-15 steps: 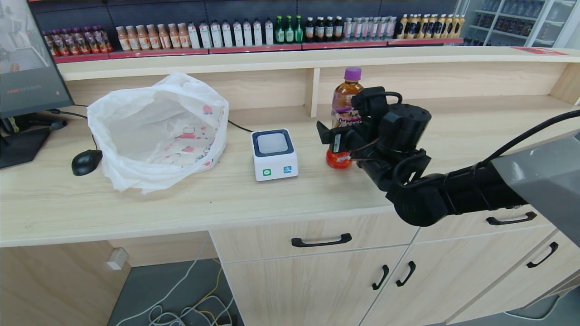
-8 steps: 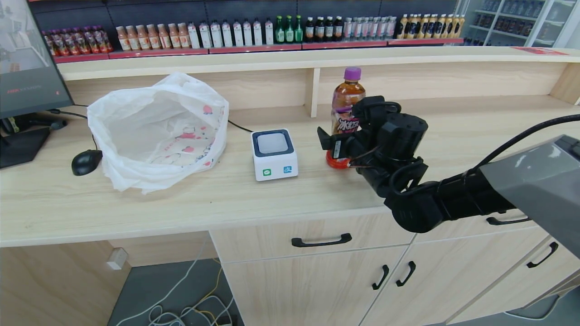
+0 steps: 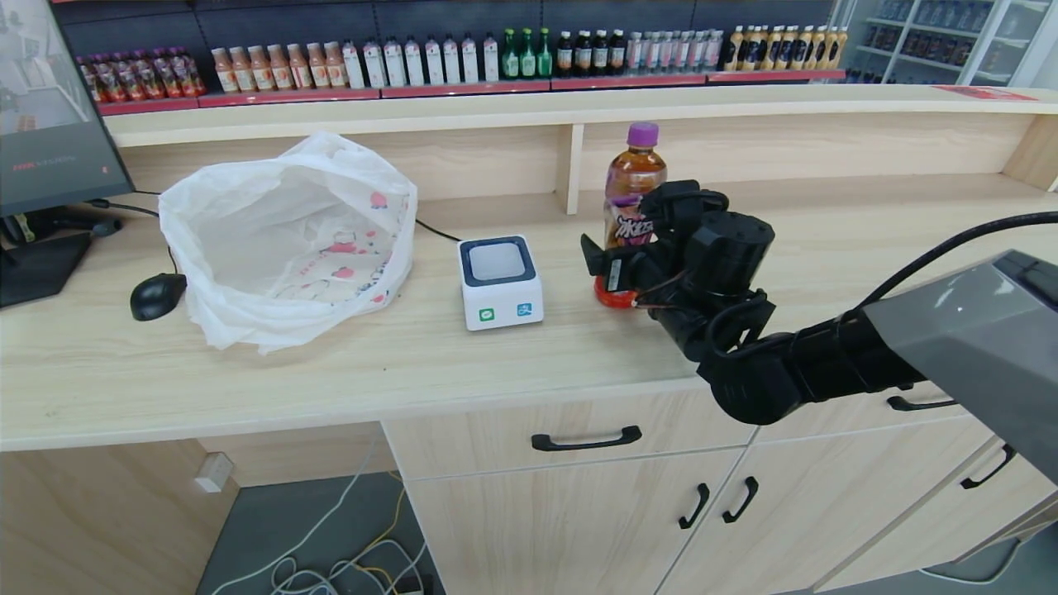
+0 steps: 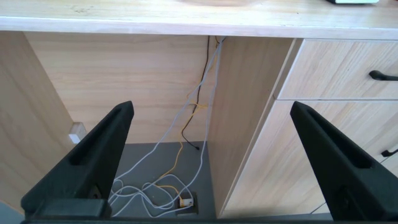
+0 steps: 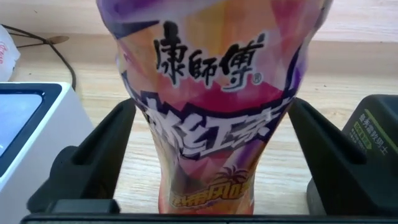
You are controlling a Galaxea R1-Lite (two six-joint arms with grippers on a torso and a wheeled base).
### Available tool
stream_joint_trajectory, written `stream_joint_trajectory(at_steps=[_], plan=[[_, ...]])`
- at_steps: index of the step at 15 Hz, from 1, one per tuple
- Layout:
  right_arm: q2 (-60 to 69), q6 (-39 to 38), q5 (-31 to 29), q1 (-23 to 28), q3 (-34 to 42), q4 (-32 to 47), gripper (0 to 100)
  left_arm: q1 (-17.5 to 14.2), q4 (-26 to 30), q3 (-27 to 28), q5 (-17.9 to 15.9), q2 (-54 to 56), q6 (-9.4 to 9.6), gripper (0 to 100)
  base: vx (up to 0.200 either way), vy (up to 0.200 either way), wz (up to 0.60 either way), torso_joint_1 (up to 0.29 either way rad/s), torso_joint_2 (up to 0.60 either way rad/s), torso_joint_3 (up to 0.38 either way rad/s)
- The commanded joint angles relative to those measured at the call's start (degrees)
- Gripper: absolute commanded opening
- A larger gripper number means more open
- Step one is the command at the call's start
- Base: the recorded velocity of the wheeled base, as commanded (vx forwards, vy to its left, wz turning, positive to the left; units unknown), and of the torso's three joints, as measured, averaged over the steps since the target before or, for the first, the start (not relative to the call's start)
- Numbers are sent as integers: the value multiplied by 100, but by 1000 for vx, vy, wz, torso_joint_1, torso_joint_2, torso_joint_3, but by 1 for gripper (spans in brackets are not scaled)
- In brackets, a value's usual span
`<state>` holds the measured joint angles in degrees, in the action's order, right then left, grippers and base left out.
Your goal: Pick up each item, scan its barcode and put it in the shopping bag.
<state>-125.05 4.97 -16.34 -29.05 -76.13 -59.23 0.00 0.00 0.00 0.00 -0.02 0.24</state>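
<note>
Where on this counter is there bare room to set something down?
The counter's front strip before the bag and scanner is bare, as is the stretch farther right of the bottle. Crowded: between scanner and bottle, where the right gripper straddles it.

Desk (image 3: pixel 331 372): pale wood grain, matt. Shopping bag (image 3: pixel 281 240): thin crinkled white plastic. Bottle (image 3: pixel 632 178): clear glossy plastic, shiny printed wrap.

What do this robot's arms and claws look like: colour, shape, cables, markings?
The right arm is matte black with rounded cylindrical joints; its upper segment wears a grey shell. Black cables loop along it. The right claw and left claw have black, wedge-shaped fingers; the right claw carries a small printed label.
</note>
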Motion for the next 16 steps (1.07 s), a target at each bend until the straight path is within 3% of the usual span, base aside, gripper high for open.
stream_joint_trajectory(at_steps=[1, 16], plan=[[-2, 4, -1, 31, -25, 0, 0, 0, 0, 0, 0, 2, 2, 100, 0, 0, 0, 0, 0, 0], [394, -40, 16, 93, 37, -203, 0, 0, 0, 0, 0, 2, 2, 100, 0, 0, 0, 0, 0, 0]])
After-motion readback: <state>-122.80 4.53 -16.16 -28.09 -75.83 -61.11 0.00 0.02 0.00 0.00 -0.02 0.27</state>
